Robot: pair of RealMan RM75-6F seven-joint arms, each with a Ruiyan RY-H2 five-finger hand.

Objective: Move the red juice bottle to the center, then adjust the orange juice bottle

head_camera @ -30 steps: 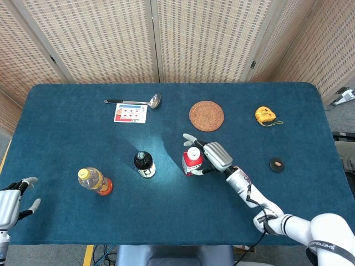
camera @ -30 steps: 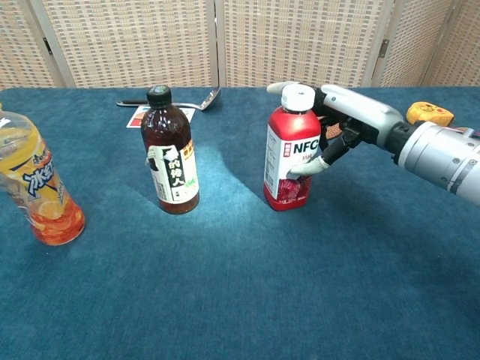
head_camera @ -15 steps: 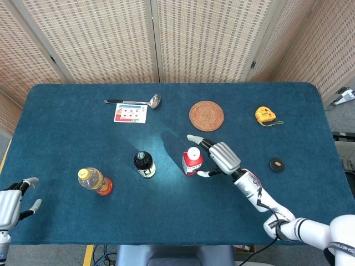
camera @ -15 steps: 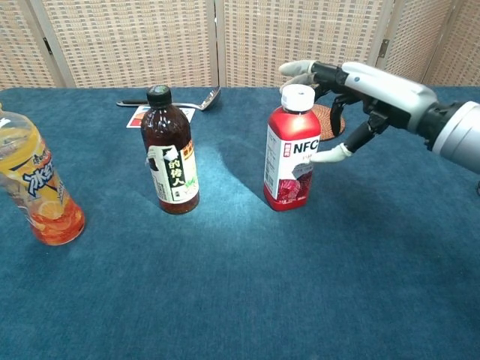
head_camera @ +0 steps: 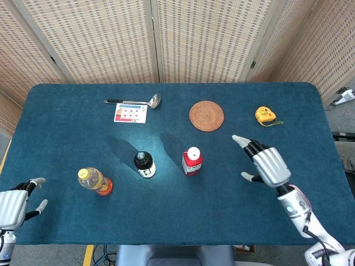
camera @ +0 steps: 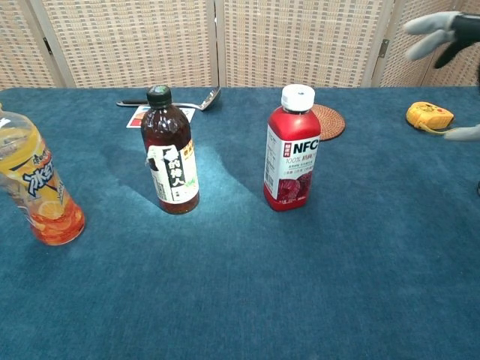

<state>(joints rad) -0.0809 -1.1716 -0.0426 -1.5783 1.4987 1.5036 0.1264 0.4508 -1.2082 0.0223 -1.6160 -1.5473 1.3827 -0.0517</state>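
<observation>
The red juice bottle (head_camera: 192,161) stands upright with its white cap on near the middle of the blue worktop (head_camera: 66,111), free of both hands. The right hand (head_camera: 265,164) hangs over the worktop well to the right of it, fingers (head_camera: 242,142) spread wide and holding nothing; in the chest view only its fingertips show at the right edge. To the left of the red bottle stands a dark bottle (head_camera: 145,164) with a black cap, and further left, toward the front edge, the orange juice bottle (head_camera: 95,181) with a yellow cap, which seems to lean a little, though the angle makes that hard to judge. The left hand (head_camera: 15,204) sits at the front left corner, apart from the orange bottle, fingers apart and empty. Along the far side lie a ladle (head_camera: 135,101), a printed card (head_camera: 131,113) just beside it, a round woven coaster (head_camera: 206,115) and a yellow tape measure (head_camera: 265,115); a small dark disc (head_camera: 276,164) is hidden beneath the right hand.
</observation>
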